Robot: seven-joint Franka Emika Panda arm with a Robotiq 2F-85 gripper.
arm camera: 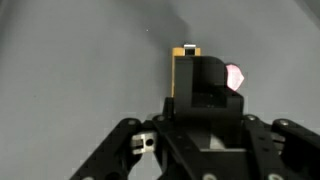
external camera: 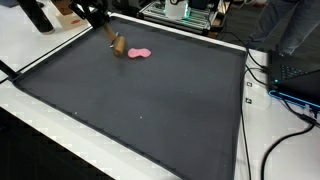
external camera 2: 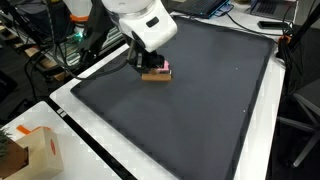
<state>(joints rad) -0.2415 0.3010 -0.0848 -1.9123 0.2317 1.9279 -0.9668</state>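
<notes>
Where the wrist view looks down along its own fingers, the gripper (arm camera: pixel 205 72) shows as one dark mass low over the mat. Its jaws are clenched on something. A tan wooden block (arm camera: pixel 182 75) shows along one side of that mass, partly hidden behind it. On the opposite side a small pink piece (arm camera: pixel 236 76) peeks out, only its edge in sight here.

In both exterior views the gripper (external camera 2: pixel 150 64) is down at the block (external camera 2: pixel 153 75), with the pink piece (external camera 2: pixel 167 69) just beside the block. In an exterior view the pink piece (external camera: pixel 139 53) appears whole, a flat two-lobed shape lying on the mat next to the block (external camera: pixel 118 47). All three sit near one edge of the dark mat (external camera: pixel 150 110), which covers a white table (external camera: pixel 265 140). An exterior view alone shows the white arm (external camera 2: pixel 140 18) above the gripper and a cardboard box (external camera 2: pixel 28 152) off the mat.
</notes>
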